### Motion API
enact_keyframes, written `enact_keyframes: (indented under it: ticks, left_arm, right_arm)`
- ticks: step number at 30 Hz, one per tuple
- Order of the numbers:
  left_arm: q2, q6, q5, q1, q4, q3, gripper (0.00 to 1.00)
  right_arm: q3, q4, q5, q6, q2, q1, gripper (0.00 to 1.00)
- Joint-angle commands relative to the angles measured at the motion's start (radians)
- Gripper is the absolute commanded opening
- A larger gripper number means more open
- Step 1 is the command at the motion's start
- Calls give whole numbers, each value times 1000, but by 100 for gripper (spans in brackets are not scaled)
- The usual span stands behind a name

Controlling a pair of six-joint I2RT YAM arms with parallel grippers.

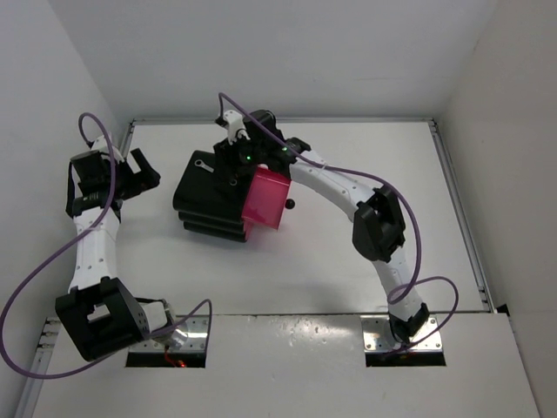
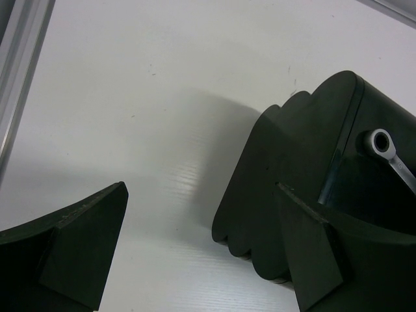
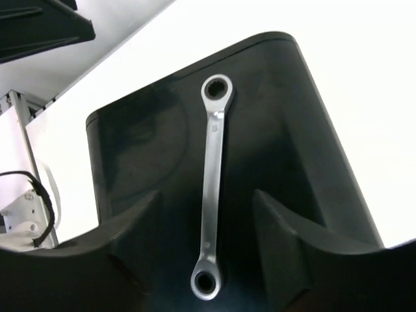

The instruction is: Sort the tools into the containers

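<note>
The black drawer unit (image 1: 207, 207) stands mid-table with one magenta-pink drawer (image 1: 268, 198) pulled out, its black knob (image 1: 290, 205) to the right. The slim silver wrench (image 3: 212, 188) lies on the unit's top panel and also shows in the left wrist view (image 2: 389, 151). My right gripper (image 3: 208, 224) hovers open just above the wrench, one finger on each side, not touching it. My left gripper (image 2: 201, 240) is open and empty over the table, left of the unit (image 2: 292, 169). The green-handled screwdriver and the yellow-and-black piece are out of view.
White walls enclose the table on three sides. An aluminium rail (image 2: 19, 71) runs along the left edge. The right arm (image 1: 348, 187) reaches over the table from the near right, with purple cables looping beside it.
</note>
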Motion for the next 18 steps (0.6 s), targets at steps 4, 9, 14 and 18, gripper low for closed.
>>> enact_keyframes:
  ticks: [4,9,14,18]
  left_arm:
    - [-39,-10,27,20,28,-26,100]
    - [-61,-10,45,20,37,-36,100]
    - [-81,2,45,20,37,-36,100]
    - [-70,31,45,20,26,-36,100]
  right_arm:
    - [-82,47,86,-57,-179,23,63]
    - [2,-11,167,-165,-283,-50,65]
    - [-191,-125,120,-261,-444,-294,59]
    - [-381,-296,111,-446,-516,-498,56]
